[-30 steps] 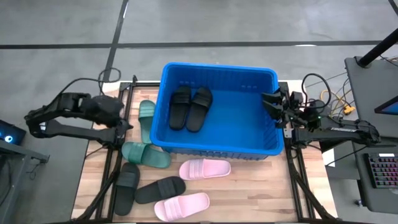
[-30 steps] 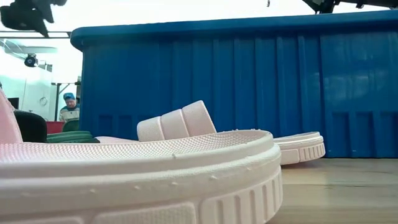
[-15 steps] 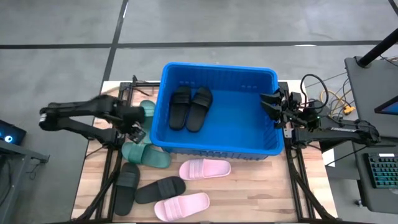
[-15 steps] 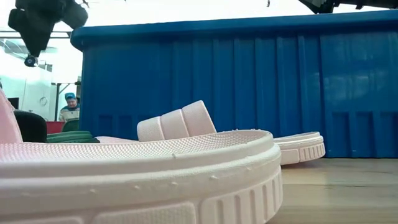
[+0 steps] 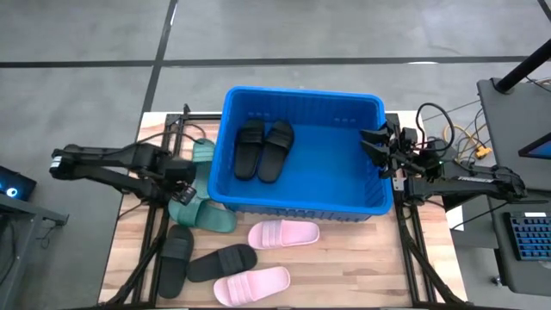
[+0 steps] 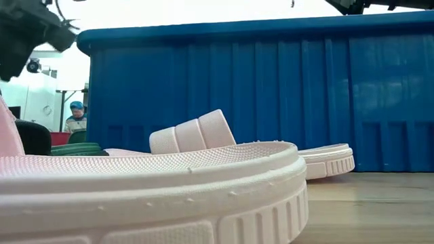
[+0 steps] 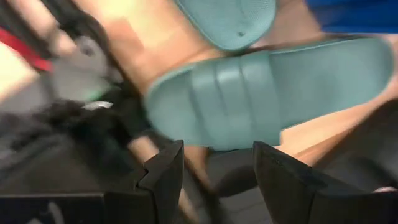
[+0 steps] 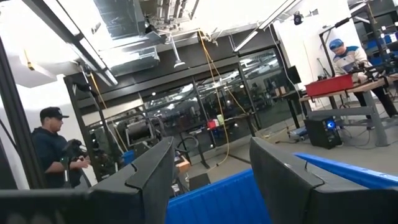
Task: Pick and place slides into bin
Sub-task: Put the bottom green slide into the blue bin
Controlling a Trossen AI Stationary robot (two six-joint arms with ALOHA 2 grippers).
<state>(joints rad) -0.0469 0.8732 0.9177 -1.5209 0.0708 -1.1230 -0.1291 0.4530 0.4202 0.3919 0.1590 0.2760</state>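
Note:
The blue bin [image 5: 303, 202] stands mid-table with two black slides [image 5: 263, 148] lying in it. Two dark green slides lie left of the bin, one by its left wall [image 5: 203, 158] and one at its near left corner [image 5: 203, 215]. My left gripper [image 5: 182, 176] hovers open between them. In the left wrist view its fingers [image 7: 217, 180] stand open over the nearer green slide [image 7: 267, 93]. Two black slides [image 5: 176, 258] [image 5: 222, 261] and two pink slides [image 5: 284, 232] [image 5: 252, 286] lie near the front. My right gripper [image 5: 375, 143] waits open above the bin's right rim.
Dark frame rails [image 5: 153, 232] run along the table's left and right sides. In the low view a pink slide [image 6: 149, 196] fills the foreground before the bin's wall [image 6: 271, 102]. People show in the room beyond, two of them [image 8: 53, 149] in the right wrist view.
My left arm has reached out from the table's left edge toward the bin. Its gripper has then come a little toward the near edge and now hangs over the green slides. The slides and my right arm have kept still.

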